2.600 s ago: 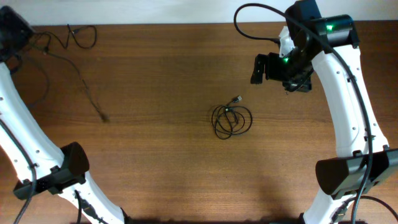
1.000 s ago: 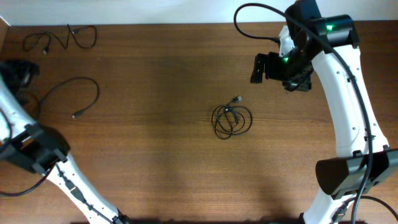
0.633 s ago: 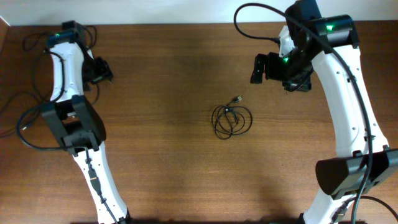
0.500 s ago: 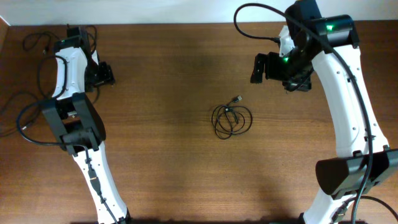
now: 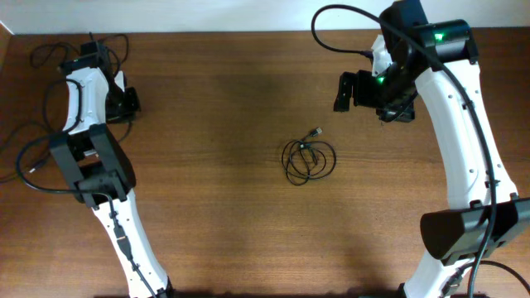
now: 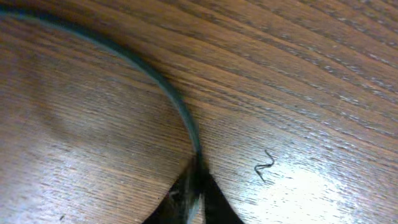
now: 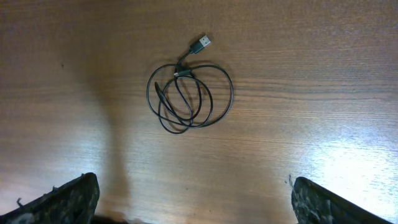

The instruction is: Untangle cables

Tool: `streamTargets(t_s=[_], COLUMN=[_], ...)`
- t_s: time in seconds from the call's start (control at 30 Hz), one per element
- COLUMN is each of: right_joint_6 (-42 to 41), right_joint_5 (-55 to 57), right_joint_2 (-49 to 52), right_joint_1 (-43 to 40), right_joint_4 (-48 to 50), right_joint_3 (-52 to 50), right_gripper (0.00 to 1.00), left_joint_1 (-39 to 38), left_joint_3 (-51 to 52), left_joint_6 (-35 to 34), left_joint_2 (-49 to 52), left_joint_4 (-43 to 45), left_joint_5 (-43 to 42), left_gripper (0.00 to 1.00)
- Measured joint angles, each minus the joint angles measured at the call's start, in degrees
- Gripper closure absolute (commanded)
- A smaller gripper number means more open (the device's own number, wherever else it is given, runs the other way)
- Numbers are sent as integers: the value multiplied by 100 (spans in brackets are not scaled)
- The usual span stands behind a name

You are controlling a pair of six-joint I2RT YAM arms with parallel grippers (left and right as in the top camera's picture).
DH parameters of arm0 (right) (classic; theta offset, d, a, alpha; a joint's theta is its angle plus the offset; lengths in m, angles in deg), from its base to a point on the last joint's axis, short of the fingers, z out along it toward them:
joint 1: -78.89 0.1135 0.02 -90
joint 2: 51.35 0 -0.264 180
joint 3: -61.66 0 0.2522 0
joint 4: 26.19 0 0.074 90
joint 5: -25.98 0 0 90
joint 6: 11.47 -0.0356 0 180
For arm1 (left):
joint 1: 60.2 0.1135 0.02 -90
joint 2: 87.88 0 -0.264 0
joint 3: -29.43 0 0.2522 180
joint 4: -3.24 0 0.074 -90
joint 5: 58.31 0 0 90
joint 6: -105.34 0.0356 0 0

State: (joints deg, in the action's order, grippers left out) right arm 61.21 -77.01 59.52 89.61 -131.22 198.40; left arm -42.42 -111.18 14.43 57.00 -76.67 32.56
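The left fingers [image 6: 186, 200] meet in a narrow point at the bottom of the left wrist frame. A thin black cord [image 6: 186, 115] arcs in from upper left and runs straight into them. They seem nipped on it, though blur leaves that short of certain. I judge the sound way is to draw this cord out low and slow across the counter [image 5: 215, 215], watching that its free end drags nothing along.

The right fingers [image 7: 68, 200] stand wide and empty at the lower corners of their frame, above a coiled cable [image 7: 189, 99] lying mid-counter, plug toward upper right. More loose cords [image 5: 40, 55] lie in the overhead frame's upper left.

The counter is dark wood grain with glare patches. Beyond its far edge runs a pale wall [image 5: 166, 15].
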Motion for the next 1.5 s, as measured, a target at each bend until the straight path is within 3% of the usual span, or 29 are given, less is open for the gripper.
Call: streamTargets(t_s=[0.1, 0.23, 0.37, 0.4, 0.43, 0.47, 0.5, 0.67, 0.87, 1.1, 1.3, 1.5], right_joint_6=[-2, -4, -2, -4, -2, -4, -2, -2, -2, -2, -4, -2], right_joint_5=[0, 0, 0, 0, 0, 0, 0, 0, 0, 0, 0, 2], right_joint_2=[0, 0, 0, 0, 0, 0, 0, 0, 0, 0, 0, 0], right_joint_1=[0, 0, 0, 0, 0, 0, 0, 0, 0, 0, 31, 326], right_joint_4=[2, 4, 13, 17, 17, 22, 20, 17, 44, 105, 68, 155], right_joint_3=[0, 0, 0, 0, 0, 0, 0, 0, 0, 0, 0, 0], right_gripper=[2, 2, 2, 2, 2, 2, 2, 2, 2, 2, 2, 2], left_joint_1=[101, 560, 999, 1043, 1067, 1080, 1080, 1180, 2085, 2162, 2332, 2986], left_joint_3=[-4, -59, -793, -1027, -1281, -1486, -1622, -1681, -1683, -1685, -1685, -1692], left_joint_6=[-72, -654, -922, -942, -960, -964, -990, -1434, -2409, -2354, -2382, -2472], left_joint_2=[0, 17, 264, 269, 269, 269, 269, 269, 269, 269, 280, 761], left_joint_4=[-2, -66, -437, -485, -522, -531, -535, -551, -739, -728, -903, -968], left_joint_5=[79, 354, 391, 299, 157, -4, -144, -61, 111, -365, 992, 1294], left_gripper=[100, 100, 98, 79, 32, 12, 1, 1, 1, 1, 1, 1])
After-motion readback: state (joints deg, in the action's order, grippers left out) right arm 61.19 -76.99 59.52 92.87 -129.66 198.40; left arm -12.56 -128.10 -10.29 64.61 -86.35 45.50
